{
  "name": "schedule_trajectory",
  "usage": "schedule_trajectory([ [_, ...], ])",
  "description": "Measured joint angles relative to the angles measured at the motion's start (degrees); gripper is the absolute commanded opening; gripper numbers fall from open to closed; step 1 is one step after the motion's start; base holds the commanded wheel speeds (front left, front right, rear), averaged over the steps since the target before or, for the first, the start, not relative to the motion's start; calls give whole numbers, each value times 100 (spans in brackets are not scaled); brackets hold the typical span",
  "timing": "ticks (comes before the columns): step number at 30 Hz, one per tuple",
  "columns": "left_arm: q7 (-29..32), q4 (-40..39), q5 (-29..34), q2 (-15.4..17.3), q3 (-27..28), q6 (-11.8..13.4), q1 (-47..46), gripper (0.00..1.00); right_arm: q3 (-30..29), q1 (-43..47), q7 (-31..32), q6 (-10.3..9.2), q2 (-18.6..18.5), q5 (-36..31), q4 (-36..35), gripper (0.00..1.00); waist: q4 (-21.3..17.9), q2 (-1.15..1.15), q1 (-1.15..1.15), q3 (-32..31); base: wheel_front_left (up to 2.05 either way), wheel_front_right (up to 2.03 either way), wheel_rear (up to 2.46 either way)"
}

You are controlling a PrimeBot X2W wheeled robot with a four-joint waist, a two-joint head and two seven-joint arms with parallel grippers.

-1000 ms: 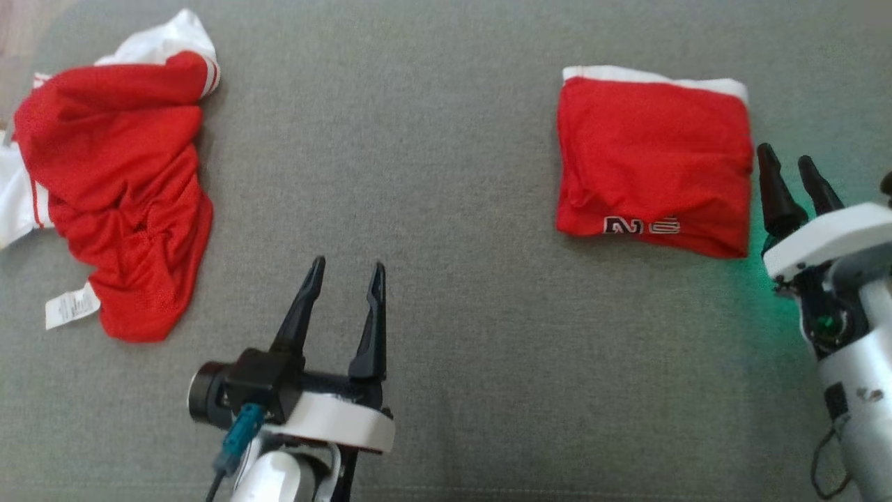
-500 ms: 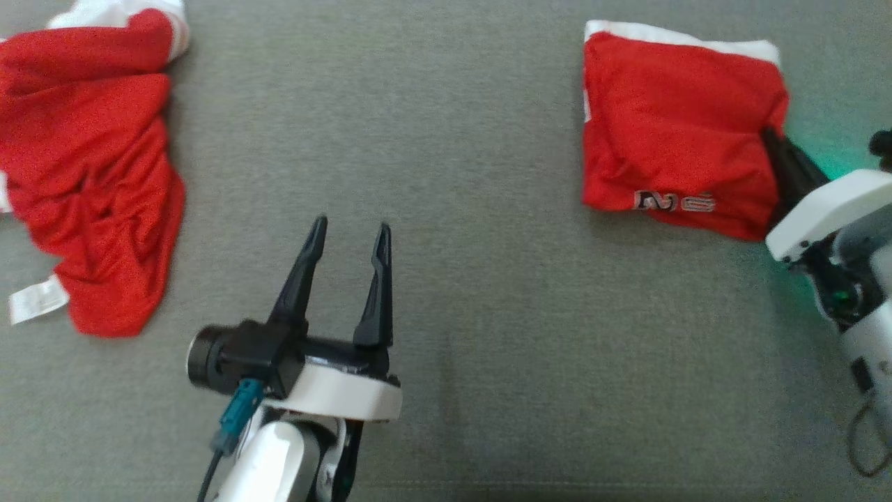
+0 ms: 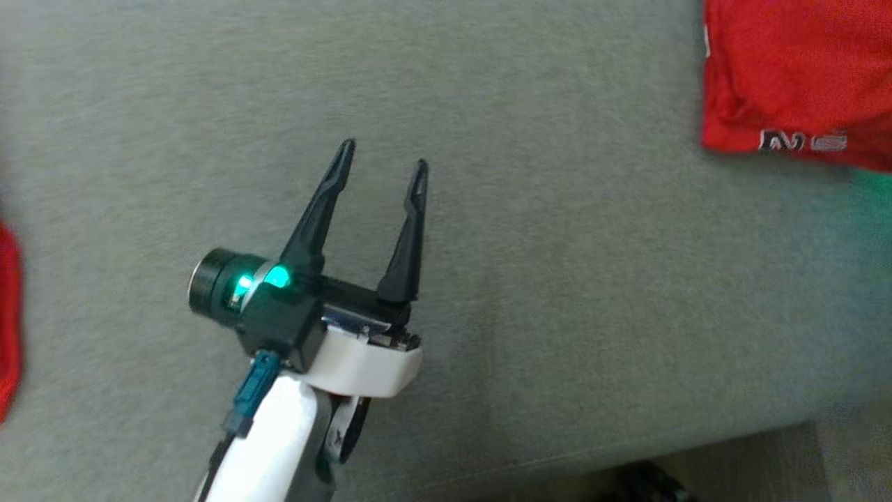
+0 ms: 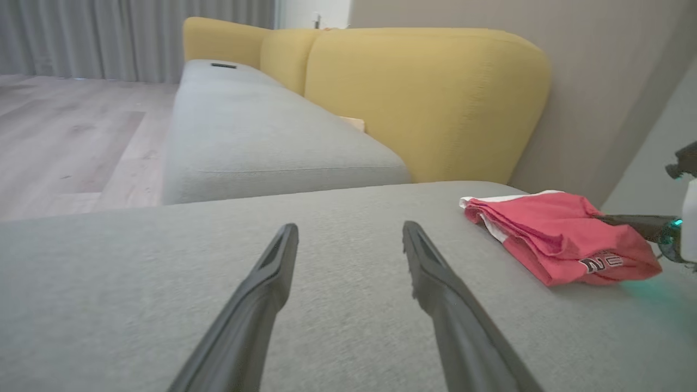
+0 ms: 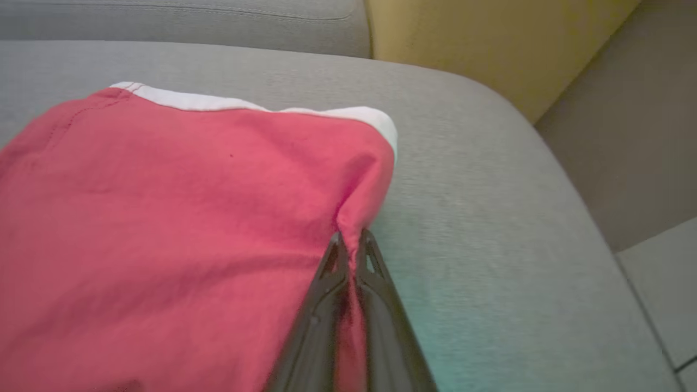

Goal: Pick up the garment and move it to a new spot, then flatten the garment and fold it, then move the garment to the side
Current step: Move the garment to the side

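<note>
Our right pincer [image 5: 352, 239] is clenched on the edge of the folded red fabric garment with white trim [image 5: 163, 218], lying on the grey sofa seat [image 5: 490, 207]. Soft, light cloth (apt to unfold); perhaps only the upper layers are pinched. Our left pincer [image 3: 382, 157] hangs released.

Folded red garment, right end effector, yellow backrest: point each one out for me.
folded red garment [image 5: 163, 218], right wrist view, flat red top face.
right end effector [image 5: 352, 239], right wrist view, between fingertips pinching the garment's edge.
yellow backrest [image 4: 425, 103], left wrist view, middle of its front.
</note>
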Motion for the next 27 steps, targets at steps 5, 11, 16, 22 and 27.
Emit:
schedule_trajectory([
  [5, -1, 19, 200, 3, -30, -210, -204, 100, -256, -330, -45, 0, -36, -527, 134, 0, -351, 0, 0, 294, 0, 0, 0],
  [11, -1, 24, 298, 4, -91, -327, -287, 100, -778, -700, -179, 0, -38, -1316, 434, 0, -564, 0, 0, 576, 0, 0, 0],
  [16, -1, 20, 310, 4, -182, -352, -345, 100, -1193, -893, -474, 0, -33, -2097, 672, 83, -504, 0, 0, 654, 0, 0, 0],
  [22, -1, 7, 298, 4, -191, -324, -439, 100, -2270, -989, -1249, 0, 79, -3464, 775, 100, -261, 0, 0, 666, 0, 0, 0],
  [27, -1, 42, 159, 2, -137, -158, -436, 100, -2621, -846, -1437, 0, 694, -3739, 416, 100, -66, 0, 0, 511, 0, 0, 0],
])
